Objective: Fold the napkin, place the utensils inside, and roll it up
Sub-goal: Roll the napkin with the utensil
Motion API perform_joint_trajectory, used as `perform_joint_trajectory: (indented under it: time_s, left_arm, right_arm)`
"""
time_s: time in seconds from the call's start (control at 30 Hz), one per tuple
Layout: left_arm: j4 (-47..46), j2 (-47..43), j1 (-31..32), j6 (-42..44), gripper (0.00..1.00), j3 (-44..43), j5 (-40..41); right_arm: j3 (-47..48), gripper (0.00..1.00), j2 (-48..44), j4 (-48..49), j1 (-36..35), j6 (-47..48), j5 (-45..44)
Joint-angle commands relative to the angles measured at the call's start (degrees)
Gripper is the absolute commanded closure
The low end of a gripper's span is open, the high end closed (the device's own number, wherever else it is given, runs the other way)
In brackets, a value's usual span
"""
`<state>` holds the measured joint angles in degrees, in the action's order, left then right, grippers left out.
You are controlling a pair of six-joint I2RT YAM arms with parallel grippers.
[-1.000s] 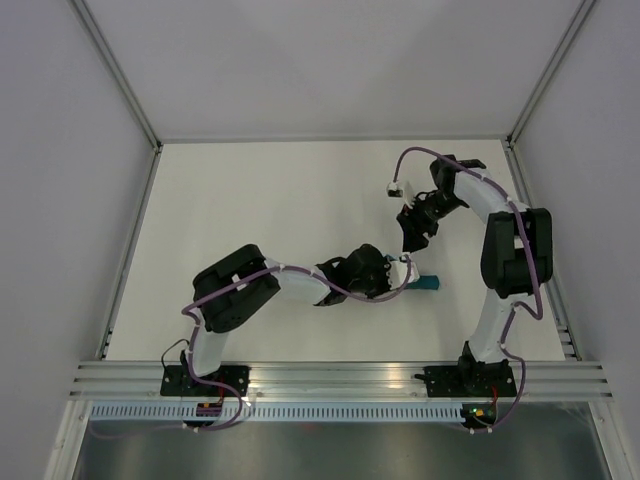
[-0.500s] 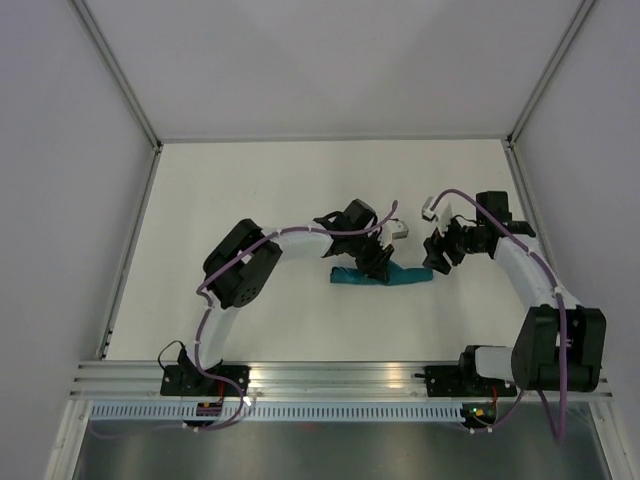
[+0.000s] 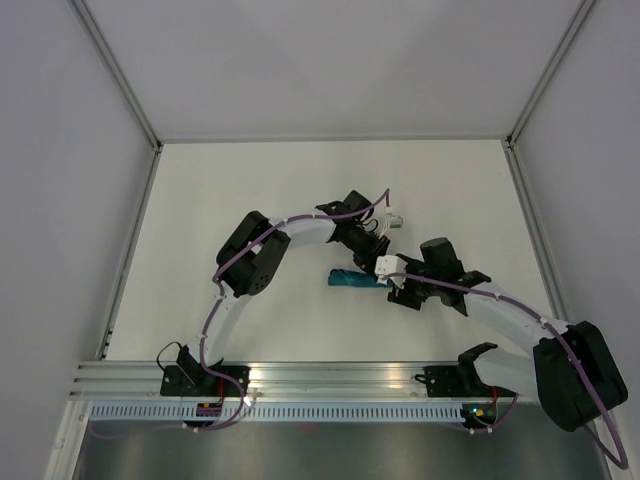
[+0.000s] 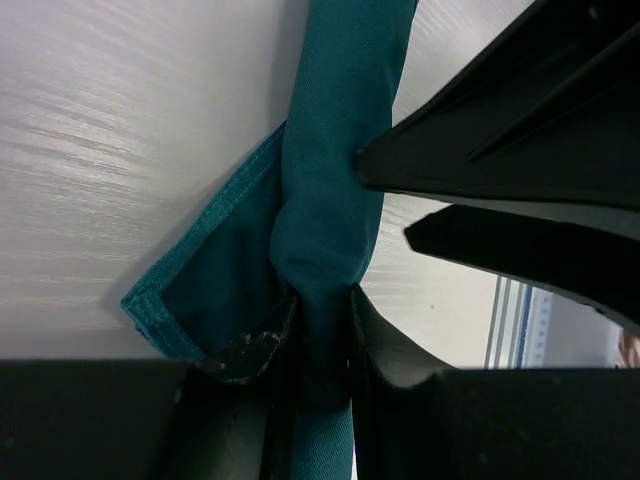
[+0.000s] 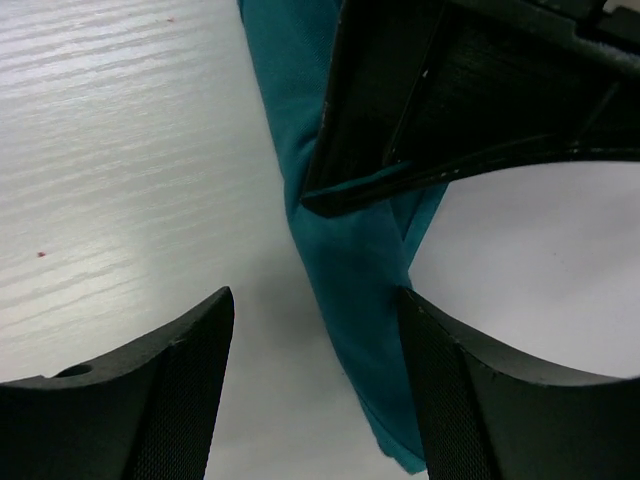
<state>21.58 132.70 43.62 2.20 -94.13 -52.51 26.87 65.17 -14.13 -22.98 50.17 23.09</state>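
White table [image 3: 250,190], napkin [image 3: 350,279] roll partly under left tool [image 3: 372,262]

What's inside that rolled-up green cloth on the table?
Only fabric shows: the rolled teal-green cloth napkin, pinched by the left end effector, with one hemmed corner loose. Anything wrapped inside is covered by its layers.

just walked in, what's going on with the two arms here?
The napkin is already rolled into a narrow teal tube lying on the table. The left gripper is pinched on the roll, with one loose hemmed corner sticking out beside it. The right gripper is wide open close by, a finger on either side of the roll, holding nothing. No utensils show; whether they are inside the roll cannot be seen.
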Motion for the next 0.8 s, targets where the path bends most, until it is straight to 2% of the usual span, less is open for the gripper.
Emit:
perform_joint_trajectory:
  time_s: [0.0,0.2,0.3,0.43,0.5,0.77]
  left_arm:
    - [6.28,3.52,0.42,-1.58,0.72,-1.23,-0.66]
    - [6.8,3.79,0.42,-1.58,0.69,-1.5,-1.54]
    - [6.98,3.53,0.42,-1.58,0.67,-1.5,-1.89]
    - [7.07,2.65,0.33,-1.23,0.58,-1.41,-1.2]
    - [6.11,1.42,-0.02,-1.32,0.54,-1.32,-0.23]
    - [-6.37,-8.77,-3.35,-9.22,0.47,3.42,5.84]
  right_arm:
    - [-1.73,0.28,1.63,12.26,-3.2,-0.51,-7.79]
    - [-2.53,0.29,4.35,15.43,-7.16,-0.87,-11.13]
    - [-2.44,0.36,5.85,15.71,-8.48,-0.6,-12.72]
    - [-2.35,0.59,6.2,14.31,-8.57,0.19,-12.99]
    - [-1.83,0.65,6.2,10.54,-8.57,0.63,-12.46]
    - [1.51,0.71,6.73,1.04,-8.48,1.42,-8.86]
